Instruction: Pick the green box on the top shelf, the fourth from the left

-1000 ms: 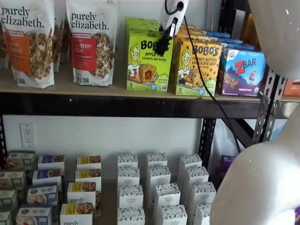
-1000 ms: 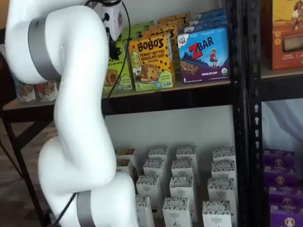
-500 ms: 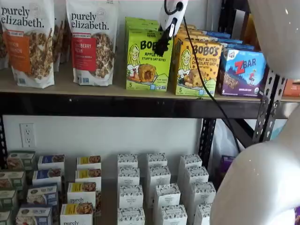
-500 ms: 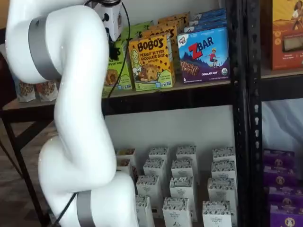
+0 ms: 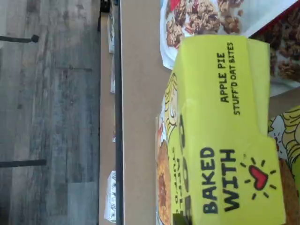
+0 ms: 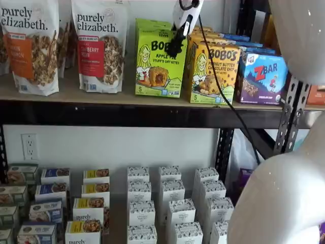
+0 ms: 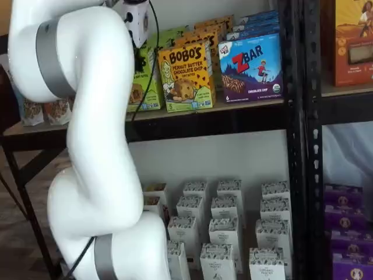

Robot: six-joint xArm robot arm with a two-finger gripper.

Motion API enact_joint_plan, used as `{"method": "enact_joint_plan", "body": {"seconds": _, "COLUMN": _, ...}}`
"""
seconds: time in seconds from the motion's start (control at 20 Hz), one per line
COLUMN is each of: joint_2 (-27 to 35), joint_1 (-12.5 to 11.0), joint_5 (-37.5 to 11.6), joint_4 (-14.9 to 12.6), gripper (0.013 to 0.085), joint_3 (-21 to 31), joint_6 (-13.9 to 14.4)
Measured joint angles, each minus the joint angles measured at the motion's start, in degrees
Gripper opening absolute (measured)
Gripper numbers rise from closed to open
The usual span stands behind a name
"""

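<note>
The green box (image 6: 155,68) stands at the front of its row on the top shelf (image 6: 127,113), between a granola bag and a yellow-orange box. My gripper (image 6: 176,47) comes down on its upper right corner, black fingers shut on the green box's top edge. In a shelf view the arm hides part of the green box (image 7: 140,87), and the gripper (image 7: 139,57) grips its top edge. The wrist view looks onto the box's lid (image 5: 220,131), printed "Apple Pie Stuff'd Oat Bites", over the tan shelf board (image 5: 140,117).
Two "purely elizabeth" granola bags (image 6: 99,46) stand left of the box. A yellow-orange Bobo's box (image 6: 213,73) touches its right side, then a blue ZBar box (image 6: 261,79). More green boxes sit behind. White cartons (image 6: 167,203) fill the lower shelf. The arm's white body (image 6: 284,198) fills the right foreground.
The fingers have closed on the green box. The box has since risen a little off the board, the gripper moving up with it.
</note>
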Motion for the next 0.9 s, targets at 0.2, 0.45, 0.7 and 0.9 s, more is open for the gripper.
{"method": "enact_joint_plan", "body": {"seconds": 0.2, "joint_2": 0.41, "joint_1": -0.28, "joint_5": 2.94, "joint_4": 0.23, "gripper": 0.017, "joint_3": -1.96, "joint_6": 0.1}}
{"method": "enact_joint_plan", "body": {"seconds": 0.45, "joint_2": 0.33, "joint_1": -0.69, "joint_5": 5.95, "joint_4": 0.58, "gripper": 0.017, "joint_3": -3.65, "joint_6": 0.16}}
{"method": "enact_joint_plan", "body": {"seconds": 0.7, "joint_2": -0.26, "joint_1": -1.34, "joint_5": 9.39, "joint_4": 1.29, "gripper": 0.017, "joint_3": -5.1, "joint_6": 0.16}}
{"method": "enact_joint_plan", "body": {"seconds": 0.9, "joint_2": -1.32, "joint_1": -1.97, "joint_5": 11.02, "joint_4": 2.01, "gripper": 0.017, "joint_3": -5.16, "joint_6": -0.03}}
